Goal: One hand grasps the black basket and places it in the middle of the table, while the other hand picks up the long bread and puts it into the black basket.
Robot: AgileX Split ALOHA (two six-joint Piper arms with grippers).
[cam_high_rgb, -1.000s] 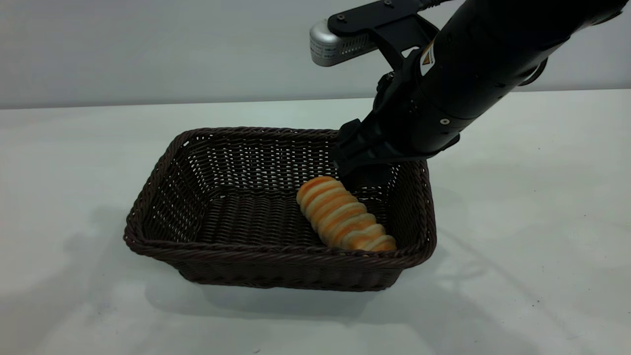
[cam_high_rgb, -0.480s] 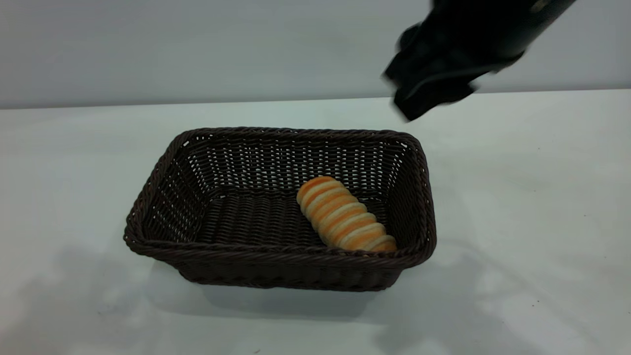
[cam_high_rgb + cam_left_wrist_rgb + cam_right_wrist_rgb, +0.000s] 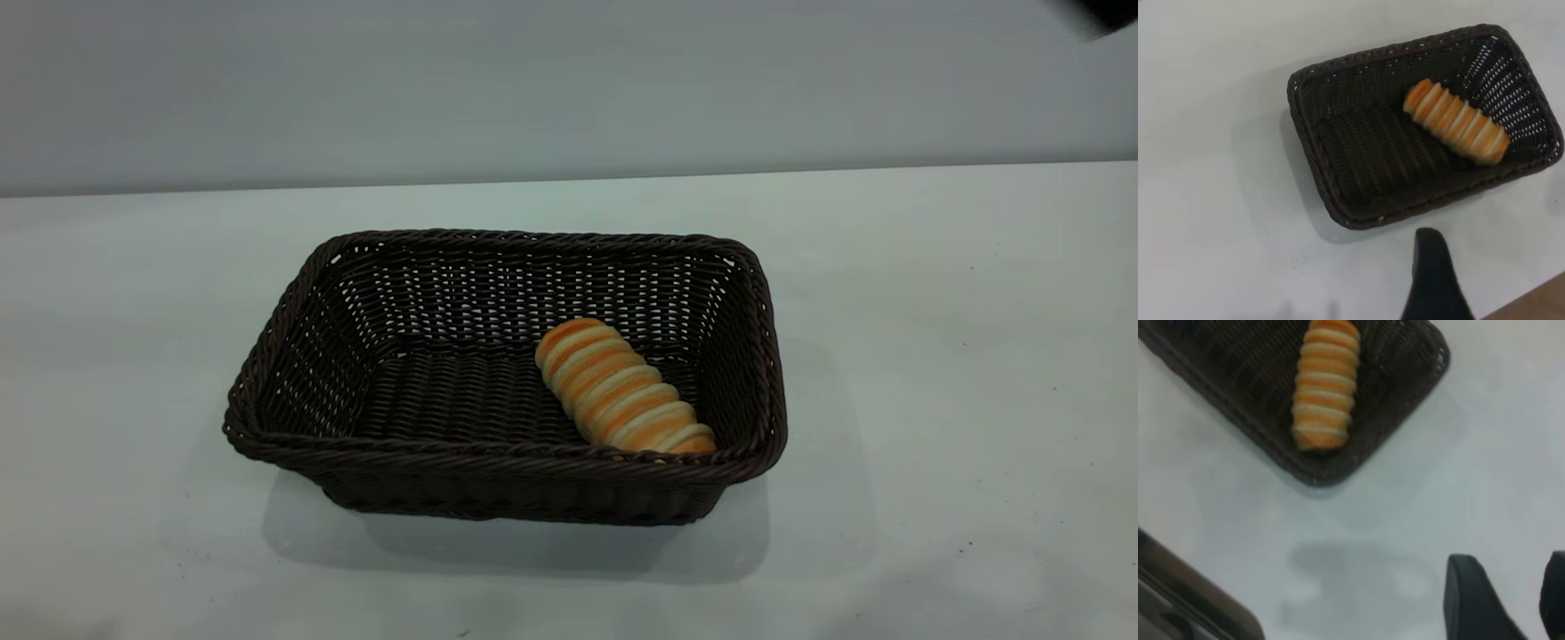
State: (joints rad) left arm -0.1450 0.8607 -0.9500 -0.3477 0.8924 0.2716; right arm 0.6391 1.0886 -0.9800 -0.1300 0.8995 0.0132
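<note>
On the table, we see the black basket mid-surface, the long bread in its right end. Our right gripper has lifted away, jaws apart and empty; the left gripper's jaws we cannot tell. Task looks done.

We see only one dark finger of the left claw, its partner cut off; the dark woven wicker basket beyond the right claw is cropped.

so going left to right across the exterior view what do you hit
bare table → left wall of the black basket → the basket's bare woven floor → long bread → the basket's right wall → bare table again
</note>
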